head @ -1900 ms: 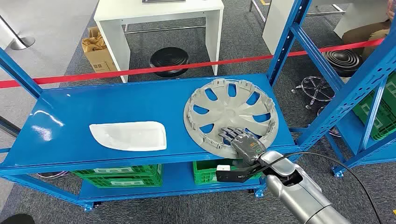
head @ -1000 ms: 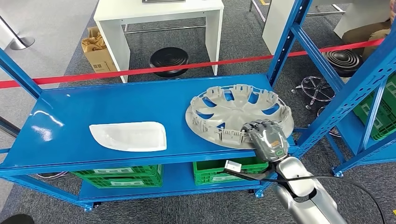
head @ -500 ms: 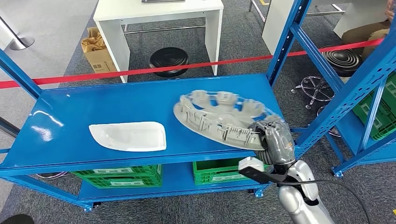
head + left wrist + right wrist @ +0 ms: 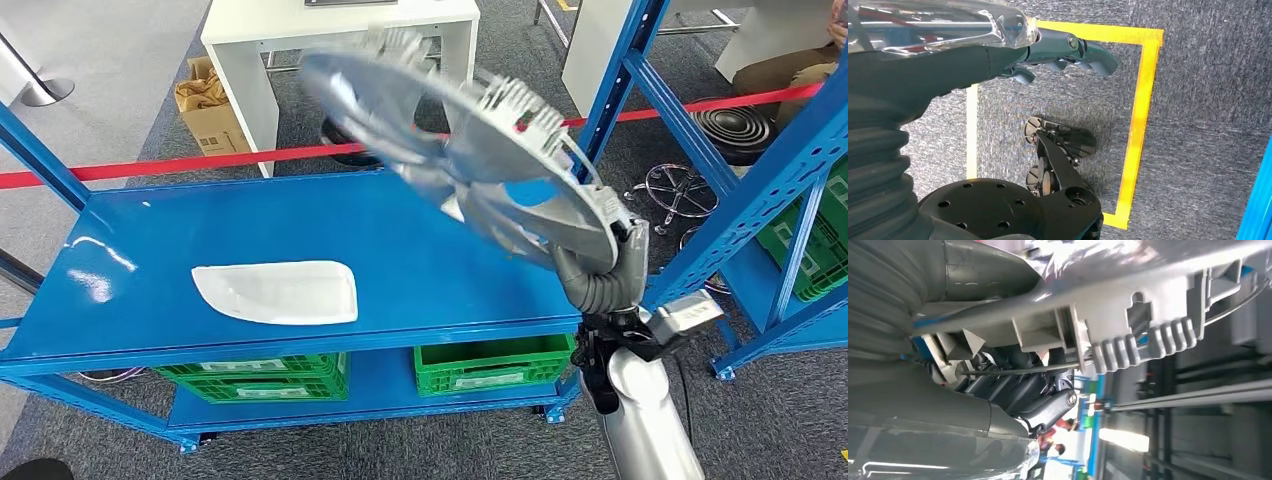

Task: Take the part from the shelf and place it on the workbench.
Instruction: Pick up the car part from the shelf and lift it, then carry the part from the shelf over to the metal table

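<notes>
The right hand (image 4: 607, 262) grips the rim of the round grey plastic wheel cover (image 4: 470, 150) and holds it in the air above the right end of the blue metal shelf (image 4: 300, 220), clear of the shelf board. The cover is tilted steeply, its smooth outer side facing the camera and its inner side with clips facing away, and it is blurred in the head view. In the right wrist view the dark fingers (image 4: 1038, 405) curl under the cover's rim (image 4: 1128, 315), with the thumb side pressed against it from the other face.

A flat white plastic panel with rounded corners (image 4: 277, 291) lies on the left half of the shelf board, well apart from the cover. Green plastic crates (image 4: 490, 362) sit on the lower level. A red barrier tape (image 4: 150, 167) runs behind the shelf, and a white surface (image 4: 340, 25) stands beyond it.

The left hand (image 4: 1068, 50) hangs over grey carpet marked with yellow tape (image 4: 1143, 125); its fingers are loosely curled and hold nothing.
</notes>
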`<state>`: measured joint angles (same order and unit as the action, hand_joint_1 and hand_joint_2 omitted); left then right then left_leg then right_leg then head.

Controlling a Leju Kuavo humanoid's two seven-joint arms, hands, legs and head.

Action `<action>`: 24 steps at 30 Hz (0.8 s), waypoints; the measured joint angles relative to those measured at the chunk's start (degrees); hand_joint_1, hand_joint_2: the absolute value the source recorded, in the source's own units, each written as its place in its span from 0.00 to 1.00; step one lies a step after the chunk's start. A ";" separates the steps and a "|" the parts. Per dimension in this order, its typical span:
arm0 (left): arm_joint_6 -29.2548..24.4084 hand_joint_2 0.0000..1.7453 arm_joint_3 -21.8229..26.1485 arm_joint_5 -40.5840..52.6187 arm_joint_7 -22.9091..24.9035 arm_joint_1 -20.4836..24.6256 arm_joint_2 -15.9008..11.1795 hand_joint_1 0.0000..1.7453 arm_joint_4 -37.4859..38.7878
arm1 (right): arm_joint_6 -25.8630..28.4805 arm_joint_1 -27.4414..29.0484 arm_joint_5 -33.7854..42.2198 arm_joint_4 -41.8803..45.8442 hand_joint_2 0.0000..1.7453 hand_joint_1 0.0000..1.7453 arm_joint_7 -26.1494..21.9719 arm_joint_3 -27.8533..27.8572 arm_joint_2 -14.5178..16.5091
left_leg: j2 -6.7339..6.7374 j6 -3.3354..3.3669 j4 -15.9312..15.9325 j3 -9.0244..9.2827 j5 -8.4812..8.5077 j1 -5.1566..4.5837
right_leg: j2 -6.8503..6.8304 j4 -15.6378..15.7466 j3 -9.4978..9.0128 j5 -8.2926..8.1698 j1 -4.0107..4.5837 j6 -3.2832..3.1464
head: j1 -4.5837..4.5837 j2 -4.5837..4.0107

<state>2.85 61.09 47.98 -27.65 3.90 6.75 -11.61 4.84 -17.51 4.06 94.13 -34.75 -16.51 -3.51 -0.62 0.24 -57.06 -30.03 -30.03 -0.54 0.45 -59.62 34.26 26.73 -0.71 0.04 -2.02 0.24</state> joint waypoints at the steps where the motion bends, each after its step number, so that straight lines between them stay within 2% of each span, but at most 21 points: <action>1: 0.08 1.00 0.12 -0.18 -0.08 0.02 0.00 0.00 0.00 | -0.78 0.01 0.81 1.20 1.00 1.00 -0.18 -0.21 0.39 | 0.00 0.00 0.00 0.00 0.00 0.00 | 0.01 0.00 0.01 0.00 0.00 0.00 | 0.00 0.00; 6: 0.26 1.00 0.82 -0.83 -0.44 0.24 0.08 0.00 0.00 | -4.79 0.82 2.68 7.70 1.00 1.00 -0.40 -2.75 1.22 | 0.00 -0.01 0.00 -0.01 -0.02 0.00 | 0.01 0.00 0.05 0.03 0.01 0.00 | -0.01 0.00; 11: 0.32 1.00 0.91 -0.93 -0.53 0.29 0.15 0.00 0.00 | -5.81 1.27 2.96 10.89 1.00 1.00 -0.40 -4.32 1.40 | 0.00 -0.01 0.01 -0.02 -0.03 0.00 | 0.01 0.01 -0.01 0.05 0.01 0.02 | 0.01 0.00; 15: 0.34 1.00 1.03 -1.06 -0.50 0.30 0.13 0.00 0.00 | -10.93 2.04 3.40 12.84 1.00 1.00 -0.25 -5.44 1.16 | 0.01 0.05 -0.11 0.00 -0.10 -0.06 | 0.02 0.12 -0.08 0.00 -0.12 0.10 | 0.01 0.00; 17: 0.61 1.00 1.39 -1.39 0.01 0.34 0.03 0.00 0.00 | -14.24 2.63 2.63 14.22 1.00 1.00 -0.25 -6.69 0.68 | -0.03 0.51 -0.22 -0.03 0.02 -0.23 | 0.06 0.41 -0.13 -0.31 -0.37 0.47 | -0.03 0.00; 19: 0.96 1.00 1.80 -1.69 1.11 0.44 -0.06 0.00 0.00 | -16.78 3.20 1.23 15.65 1.00 1.00 -0.79 -8.20 -0.13 | 0.11 1.23 0.88 0.47 0.90 -0.08 | 0.08 0.70 -0.23 -0.49 -0.35 0.87 | -0.06 0.00; 21: 1.05 1.00 2.14 -1.91 2.27 0.58 -0.06 0.00 0.00 | -18.09 4.15 -0.80 16.89 1.00 1.00 -1.96 -9.77 -1.20 | 0.35 1.68 2.42 1.12 1.86 0.44 | 0.06 -1.58 0.71 1.24 -0.21 1.17 | 0.05 0.00; 24: 0.90 1.00 2.81 -2.39 3.56 0.54 -0.03 0.00 0.00 | -18.88 6.87 -4.31 17.83 1.00 1.00 -4.21 -11.38 -2.71 | 0.46 1.75 2.80 1.18 2.13 0.90 | 0.01 -11.74 5.08 6.10 -0.60 2.02 | 0.20 0.00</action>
<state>3.75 63.90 45.58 -24.09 4.44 6.72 -11.61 -14.05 -10.64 -0.25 111.96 -38.95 -27.90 -6.21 -0.16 1.99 -54.26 -28.85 -27.90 0.36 0.46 -71.36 39.34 32.83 -1.31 2.06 -1.81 0.24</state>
